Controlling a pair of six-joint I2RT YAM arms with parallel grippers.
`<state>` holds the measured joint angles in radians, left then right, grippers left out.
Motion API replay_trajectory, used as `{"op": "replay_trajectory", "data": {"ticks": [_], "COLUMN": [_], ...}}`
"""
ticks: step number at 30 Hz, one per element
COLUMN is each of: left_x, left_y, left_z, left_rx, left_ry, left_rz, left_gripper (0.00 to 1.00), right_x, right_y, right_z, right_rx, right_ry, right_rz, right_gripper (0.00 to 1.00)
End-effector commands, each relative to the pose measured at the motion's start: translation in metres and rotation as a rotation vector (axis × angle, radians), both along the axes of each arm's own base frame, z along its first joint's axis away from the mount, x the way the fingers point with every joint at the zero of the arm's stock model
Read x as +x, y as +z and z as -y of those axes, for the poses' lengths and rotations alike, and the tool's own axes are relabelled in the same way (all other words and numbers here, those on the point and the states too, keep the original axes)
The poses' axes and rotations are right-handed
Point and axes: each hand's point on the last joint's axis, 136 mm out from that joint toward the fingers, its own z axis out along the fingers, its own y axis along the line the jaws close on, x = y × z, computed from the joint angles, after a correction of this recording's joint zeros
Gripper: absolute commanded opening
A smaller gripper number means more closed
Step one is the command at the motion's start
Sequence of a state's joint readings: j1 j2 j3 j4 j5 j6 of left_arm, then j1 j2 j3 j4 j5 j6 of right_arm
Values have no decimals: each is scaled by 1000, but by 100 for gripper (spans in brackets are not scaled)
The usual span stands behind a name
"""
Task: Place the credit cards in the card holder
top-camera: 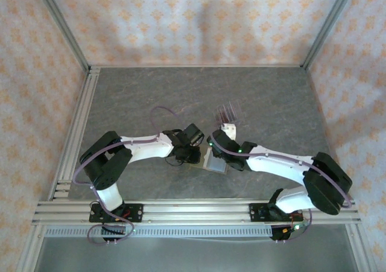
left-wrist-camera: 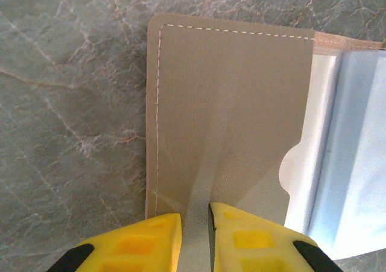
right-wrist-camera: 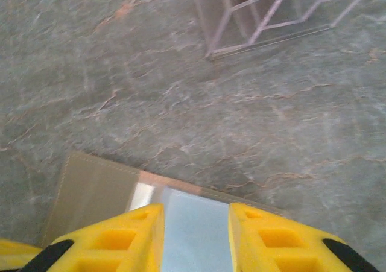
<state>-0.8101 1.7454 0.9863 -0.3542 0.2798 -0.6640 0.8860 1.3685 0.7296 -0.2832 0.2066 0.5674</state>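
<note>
The grey marbled worktop (top-camera: 120, 97) carries everything. The left gripper (left-wrist-camera: 195, 221) is nearly closed over the tan flap of the card holder (left-wrist-camera: 229, 103). The right gripper (right-wrist-camera: 196, 209) hangs over the card holder's pale inside, jaws partly apart, holding nothing. The card holder lies open. Beyond it, apart, a clear stand (right-wrist-camera: 265, 18) holds the dark red credit cards (top-camera: 228, 110).

Left pincer (left-wrist-camera: 194, 216) nearly closed, right pincer (right-wrist-camera: 196, 208) parted.
</note>
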Motion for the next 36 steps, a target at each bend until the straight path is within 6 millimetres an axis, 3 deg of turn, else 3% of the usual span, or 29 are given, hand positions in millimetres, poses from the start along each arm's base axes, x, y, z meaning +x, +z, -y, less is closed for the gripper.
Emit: {"op": "replay_trajectory", "data": {"ticks": [1,8,27,32,36], "left_x": [-3,-3,-2,-1,-2], "left_y": [-15,-13,-13,-12,-13], "left_z": [-6,-5,-5,-4,-5], "left_rx": [36,36,34,31,37], "left_ry": [11,11,12,14,15], "left_rz": [-9,-5,-3,-1,-2], "left_gripper": [21,21,21,21,21], "right_x": [-5,-10,-27,-36,-36], "right_y": [-15,-44,-84,-96,-92], "right_z": [-11,-7,12,-5,-11], "right_rx": [-42,-98,-224,-166,-124], "right_ry": [79,70,18,54,69], "right_rz": [-60,-126,-184,-218,-211], "right_gripper": [34,36,41,32,19]}}
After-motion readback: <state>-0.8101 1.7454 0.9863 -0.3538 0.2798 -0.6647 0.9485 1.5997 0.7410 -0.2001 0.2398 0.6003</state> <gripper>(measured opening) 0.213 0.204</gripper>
